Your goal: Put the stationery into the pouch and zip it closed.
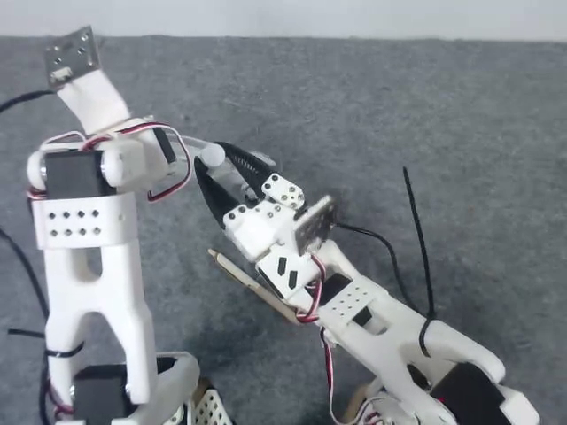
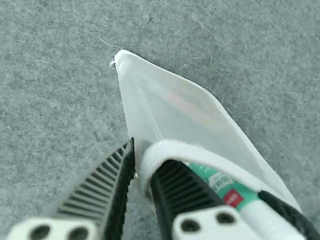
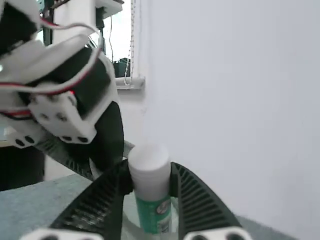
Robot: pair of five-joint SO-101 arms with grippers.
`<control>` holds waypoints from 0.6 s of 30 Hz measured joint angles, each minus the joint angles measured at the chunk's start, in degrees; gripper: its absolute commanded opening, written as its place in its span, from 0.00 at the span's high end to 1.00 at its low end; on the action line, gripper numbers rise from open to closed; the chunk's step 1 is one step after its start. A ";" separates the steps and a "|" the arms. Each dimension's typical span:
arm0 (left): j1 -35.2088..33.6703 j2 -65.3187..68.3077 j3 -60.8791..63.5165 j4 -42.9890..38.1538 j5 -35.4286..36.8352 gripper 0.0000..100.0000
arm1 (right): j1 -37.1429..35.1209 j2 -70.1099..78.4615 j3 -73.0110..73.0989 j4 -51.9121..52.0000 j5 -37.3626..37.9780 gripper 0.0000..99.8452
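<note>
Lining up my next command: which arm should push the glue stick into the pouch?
Right. The right tool grips the glue stick, at the pouch mouth, while the left tool pinches the pouch rim, holding it open.

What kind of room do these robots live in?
Probably a robot workroom or lab, indoors: a white robot arm stands on a grey felt-like mat, with a plain white wall and a window behind.

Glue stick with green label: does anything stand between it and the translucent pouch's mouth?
Nothing visible does. The left gripper pinches the rim of the translucent white pouch, and the white-capped green glue stick in the right gripper is at the mouth.
</note>
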 measured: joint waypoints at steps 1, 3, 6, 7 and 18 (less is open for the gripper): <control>0.09 0.00 0.00 0.00 0.00 0.99 | -0.26 0.35 0.88 -1.76 1.67 0.99; 0.26 0.00 0.00 0.00 0.00 0.99 | -0.88 0.88 1.41 -3.16 4.04 0.99; 0.09 0.00 0.00 0.00 0.00 0.99 | -1.14 0.88 1.41 -1.85 4.92 0.89; 0.09 0.00 0.00 0.00 0.00 0.99 | -1.14 0.88 1.41 -1.32 4.92 0.84; 0.44 0.00 0.00 0.00 0.00 0.99 | -1.85 -7.82 4.75 8.62 4.75 0.82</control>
